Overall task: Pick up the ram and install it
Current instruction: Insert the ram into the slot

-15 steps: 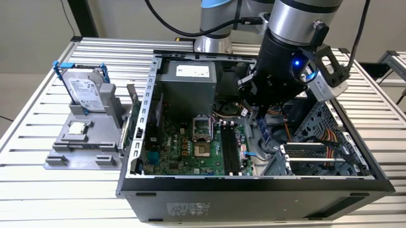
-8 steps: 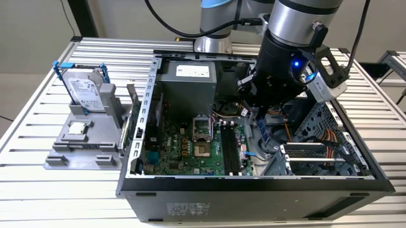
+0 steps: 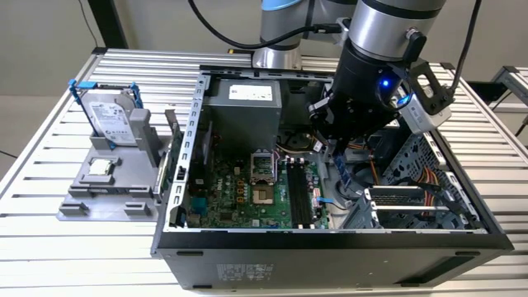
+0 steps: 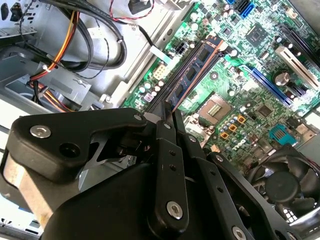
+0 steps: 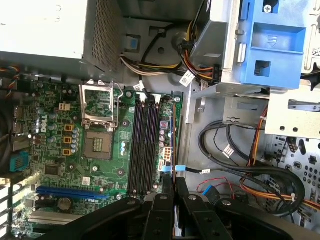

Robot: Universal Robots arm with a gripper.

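Inside an open computer case (image 3: 191,154) on a slatted table (image 3: 49,161), a robot arm's gripper (image 3: 337,154) hangs over the motherboard (image 3: 247,192) with the ram (image 3: 340,167) pinched edge-on between its fingers (image 4: 165,131). The fingers are drawn nearly together, closed on the thin blue stick, whose dark chips show in the second wrist view (image 4: 192,70) running out from the fingertips toward the board. In the first wrist view the ram appears as a thin line (image 5: 171,135) just beside the row of long black slots (image 5: 144,145), on the side toward the loose cables (image 5: 235,155) and not over any one slot. The risk, judging from this, is misalignment: a stick lowered slightly off a slot or tilted along its length could strike the slot wall or the small parts next to it, or seat at one end only. The narrow grip on a flat edge could also let the ram twist under pressure. Nearby cables and the blue drive-bay latch (image 5: 270,45) lie close enough to crowd the arm.
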